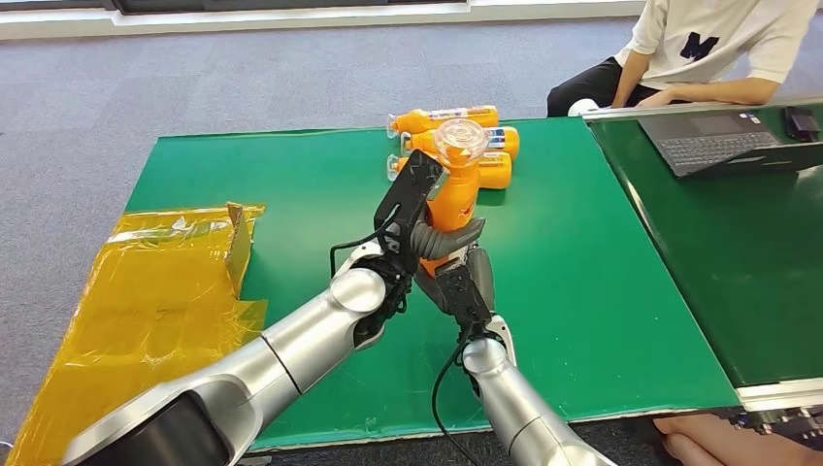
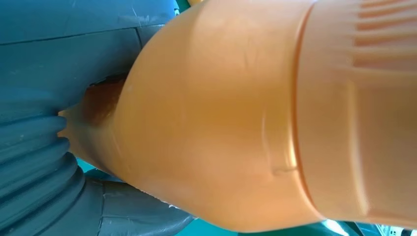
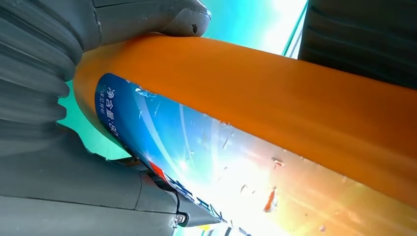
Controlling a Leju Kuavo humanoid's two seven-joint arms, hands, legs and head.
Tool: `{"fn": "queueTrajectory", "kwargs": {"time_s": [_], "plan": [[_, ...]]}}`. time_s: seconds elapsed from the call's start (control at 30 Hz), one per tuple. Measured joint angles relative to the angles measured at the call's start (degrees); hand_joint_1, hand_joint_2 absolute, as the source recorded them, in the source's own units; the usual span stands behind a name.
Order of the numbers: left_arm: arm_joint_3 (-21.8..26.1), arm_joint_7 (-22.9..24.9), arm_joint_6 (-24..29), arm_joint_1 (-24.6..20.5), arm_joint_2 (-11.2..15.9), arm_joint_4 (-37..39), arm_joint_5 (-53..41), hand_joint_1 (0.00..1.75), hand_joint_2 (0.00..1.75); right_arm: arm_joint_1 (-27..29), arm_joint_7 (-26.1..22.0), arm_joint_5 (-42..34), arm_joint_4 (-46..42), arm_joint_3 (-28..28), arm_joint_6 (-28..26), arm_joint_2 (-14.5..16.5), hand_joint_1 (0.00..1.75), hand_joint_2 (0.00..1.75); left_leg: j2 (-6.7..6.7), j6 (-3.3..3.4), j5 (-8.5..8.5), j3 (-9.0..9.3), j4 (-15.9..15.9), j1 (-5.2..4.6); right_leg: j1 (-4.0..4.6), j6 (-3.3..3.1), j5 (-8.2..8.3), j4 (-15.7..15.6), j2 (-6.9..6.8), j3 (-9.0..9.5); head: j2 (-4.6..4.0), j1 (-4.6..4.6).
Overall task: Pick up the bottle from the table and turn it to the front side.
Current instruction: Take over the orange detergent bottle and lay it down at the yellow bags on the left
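Note:
An orange bottle (image 1: 456, 189) with a clear cap stands upright above the green table (image 1: 291, 194), held between both hands. My left hand (image 1: 412, 209) grips its upper body from the left side, and in the left wrist view the bottle's orange shoulder (image 2: 255, 113) presses against the grey palm. My right hand (image 1: 464, 277) grips the lower part from below. Pressed against that hand in the right wrist view is the bottle's blue label (image 3: 167, 147), with the grey thumb (image 3: 162, 17) over the orange side.
Three more orange bottles (image 1: 456, 144) lie on their sides at the table's far edge. A cardboard box covered in yellow tape (image 1: 165, 282) lies at the left. A second green table with a laptop (image 1: 728, 141) is at the right, where a person (image 1: 699, 53) sits.

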Motion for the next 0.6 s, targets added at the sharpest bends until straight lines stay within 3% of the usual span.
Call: {"fn": "queueTrajectory", "kwargs": {"time_s": [0.33,0.37,0.47,0.5,0.6], "plan": [[1.8,-1.4,1.4,0.2,-0.3,-0.3,-2.2,1.75,1.75,0.3,0.0,-0.8,-1.3,1.0,-1.0,-0.7,1.75,1.75,0.02,0.0,0.0,0.0,0.0,0.0,0.0,0.0,0.01,0.0,0.01,-0.01,0.0,-0.01],[2.2,-1.4,1.2,0.2,-0.3,-0.4,-3.2,1.75,1.75,0.3,0.1,-0.8,-1.6,1.1,-1.1,-0.8,1.54,1.75,0.02,0.0,0.0,0.0,0.0,0.0,0.0,0.0,0.01,0.0,0.01,-0.01,0.0,-0.01],[4.2,-0.9,0.6,0.5,-0.3,-0.9,-7.5,1.75,1.75,0.4,1.1,-0.1,-2.7,1.5,-1.4,-1.1,0.41,1.75,0.05,0.0,0.0,0.0,0.0,0.0,0.0,0.0,0.01,0.0,0.04,-0.02,0.0,-0.02],[4.8,-0.7,0.4,0.6,-0.3,-1.1,-8.7,1.75,1.75,0.4,1.8,0.5,-3.1,1.6,-1.6,-1.3,0.23,1.75,0.06,0.0,0.0,0.0,0.0,0.0,0.0,0.0,0.01,0.0,0.06,-0.03,0.0,-0.02],[6.7,-0.4,-0.2,0.8,-0.3,-1.3,-11.0,1.75,1.75,0.4,4.2,2.4,-4.6,1.9,-1.8,-1.8,0.11,1.75,0.06,0.0,0.0,0.0,0.0,-0.01,0.0,0.0,0.01,0.0,0.06,-0.03,0.0,-0.02]]}}
